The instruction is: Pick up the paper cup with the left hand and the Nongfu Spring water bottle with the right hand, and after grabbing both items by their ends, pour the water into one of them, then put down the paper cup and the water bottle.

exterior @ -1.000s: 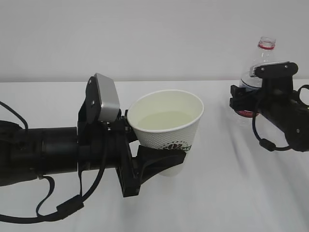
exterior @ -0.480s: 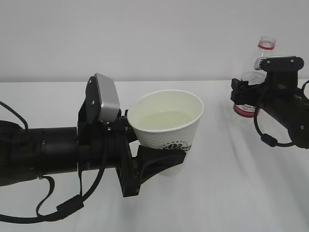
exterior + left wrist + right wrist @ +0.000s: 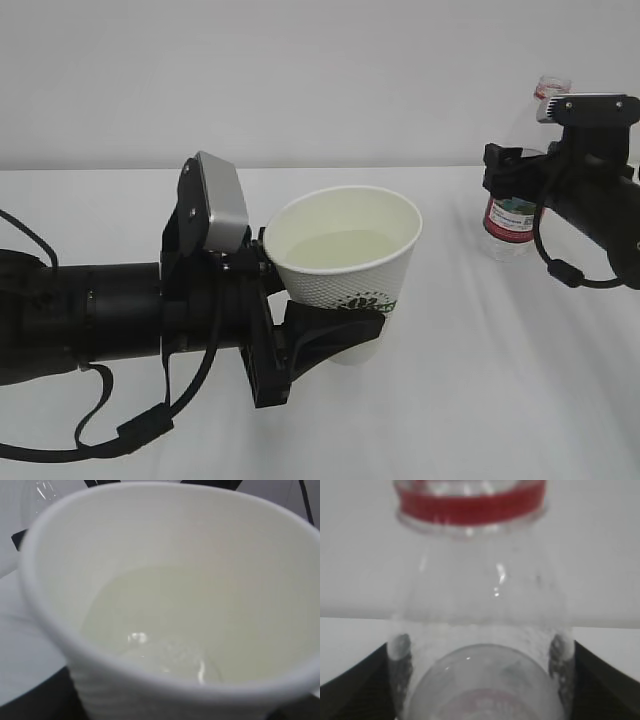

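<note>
From the side, the left hand (image 3: 335,335) pinches the paper cup (image 3: 345,268) low on its wall, lifted over the white table (image 3: 480,400); far right, the right hand (image 3: 512,185) has its jaws around the upright Nongfu Spring water bottle (image 3: 512,215). The left wrist camera shows the water (image 3: 150,625) pooled inside the cup. The right wrist camera shows black jaws flanking the bottle's clear shoulders below its red neck ring (image 3: 470,505).

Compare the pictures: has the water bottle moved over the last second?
No. The water bottle, in the right tool, has stayed in place, like the unmoved paper cup.
</note>
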{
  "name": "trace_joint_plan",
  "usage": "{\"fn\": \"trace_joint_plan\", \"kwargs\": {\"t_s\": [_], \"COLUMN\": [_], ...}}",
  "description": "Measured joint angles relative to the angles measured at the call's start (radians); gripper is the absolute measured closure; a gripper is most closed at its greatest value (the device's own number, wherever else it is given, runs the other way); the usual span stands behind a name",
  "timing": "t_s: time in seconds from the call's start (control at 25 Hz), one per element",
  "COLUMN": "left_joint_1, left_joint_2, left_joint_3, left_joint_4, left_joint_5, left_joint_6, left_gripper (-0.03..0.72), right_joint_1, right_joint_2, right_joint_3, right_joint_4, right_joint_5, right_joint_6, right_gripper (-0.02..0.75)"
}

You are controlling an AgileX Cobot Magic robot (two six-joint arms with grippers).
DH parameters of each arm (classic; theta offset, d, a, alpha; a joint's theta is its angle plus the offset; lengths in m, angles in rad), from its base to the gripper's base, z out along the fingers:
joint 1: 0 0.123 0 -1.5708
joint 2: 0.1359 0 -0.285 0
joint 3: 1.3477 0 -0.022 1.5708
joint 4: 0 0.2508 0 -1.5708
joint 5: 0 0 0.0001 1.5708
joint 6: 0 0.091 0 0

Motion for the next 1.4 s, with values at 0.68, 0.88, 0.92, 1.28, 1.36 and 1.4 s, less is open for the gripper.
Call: {"fn": "trace_joint_plan", "kwargs": {"t_s": [0.68, 0.88, 0.92, 1.28, 1.36, 1.4], "left_joint_1": [0.0, 0.0, 0.0, 0.0, 0.0, 0.0], "left_joint_2": [0.0, 0.0, 0.0, 0.0, 0.0, 0.0], "left_joint_3": [0.0, 0.0, 0.0, 0.0, 0.0, 0.0], "left_joint_4": [0.0, 0.0, 0.0, 0.0, 0.0, 0.0], "left_joint_5": [0.0, 0.0, -0.002, -0.008, -0.008, -0.008], "left_joint_6": [0.0, 0.0, 0.0, 0.0, 0.0, 0.0], "left_gripper": [0.196, 0.196, 0.196, 0.196, 0.196, 0.196], "right_joint_1": [0.0, 0.0, 0.0, 0.0, 0.0, 0.0], "right_joint_2": [-0.139, -0.196, -0.207, -0.301, -0.321, -0.326], "right_joint_3": [0.002, 0.002, 0.002, 0.003, 0.009, 0.009], "right_joint_4": [0.0, 0.0, 0.0, -0.002, -0.02, -0.037], "right_joint_5": [0.173, 0.237, 0.258, 0.453, 0.49, 0.5], "right_joint_6": [0.0, 0.0, 0.0, 0.0, 0.0, 0.0], "right_gripper": [0.073, 0.074, 0.074, 0.076, 0.086, 0.098]}}
